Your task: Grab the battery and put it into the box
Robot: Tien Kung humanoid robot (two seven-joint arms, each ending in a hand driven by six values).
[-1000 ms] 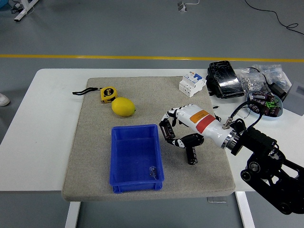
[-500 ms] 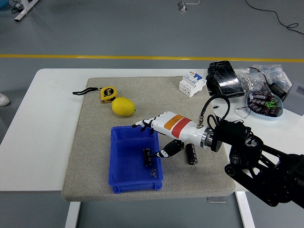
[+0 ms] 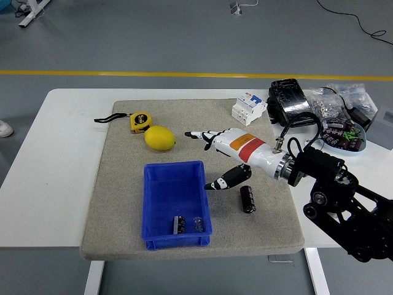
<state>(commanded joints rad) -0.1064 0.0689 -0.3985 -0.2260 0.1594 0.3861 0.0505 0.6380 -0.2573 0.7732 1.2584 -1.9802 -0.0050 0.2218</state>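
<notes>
A blue box point(image 3: 177, 184) sits on the grey mat point(image 3: 123, 203) at front centre. A small black battery and a small clear item lie inside it near its front wall. Another black battery point(image 3: 247, 198) lies on the mat to the right of the box. My right hand point(image 3: 212, 157), white with black fingertips, hovers above the mat just right of the box's far corner. Its fingers are spread and it holds nothing. My left arm is out of view.
A yellow lemon point(image 3: 159, 137) and a yellow tape measure point(image 3: 139, 121) lie on the mat behind the box. A white circuit breaker point(image 3: 248, 109), a black pack point(image 3: 290, 102), bags of parts point(image 3: 334, 101) and a bowl of components point(image 3: 344, 136) stand at back right.
My right hand carried a battery from the mat over the box, let it go inside, then drew back up and to the right with its fingers spread.
</notes>
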